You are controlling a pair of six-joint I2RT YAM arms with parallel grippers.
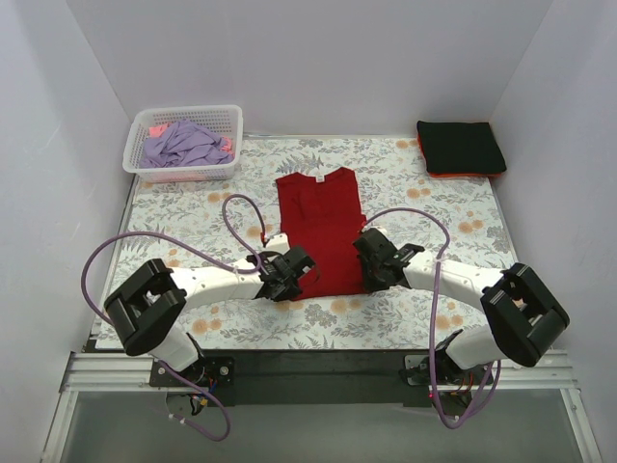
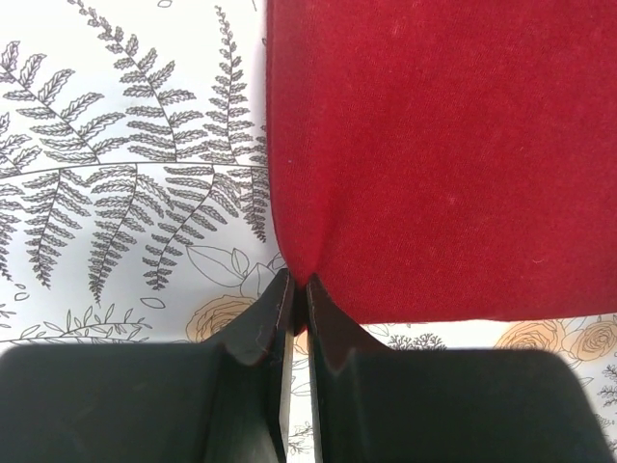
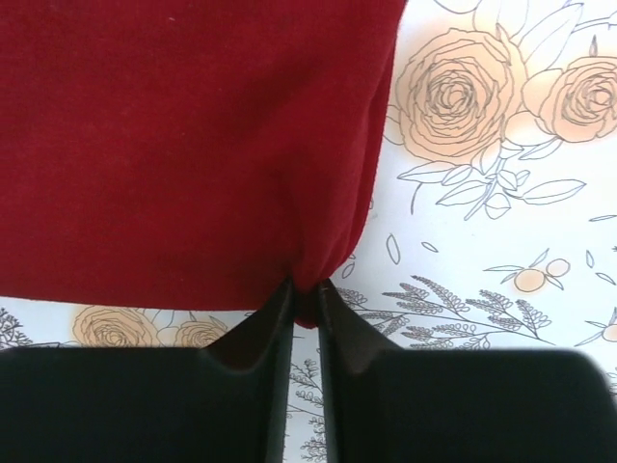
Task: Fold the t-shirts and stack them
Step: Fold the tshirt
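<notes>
white plastic lattice basket [image 1: 183, 175]: crumpled lavender cotton tee [image 1: 183, 143], pink tee [image 1: 157, 129]. deep-red cotton tee [image 1: 321, 217] folded narrow, flat on bench [image 1: 434, 309]. left end effector [image 2: 299, 289], right end effector [image 3: 306, 294] each clamped on a near corner.

White left arm [image 1: 217, 280], white right arm [image 1: 453, 278], chunky black joints, loopy purple cables [image 1: 84, 282], black left gripper [image 2: 299, 285] with pointy tips
</notes>
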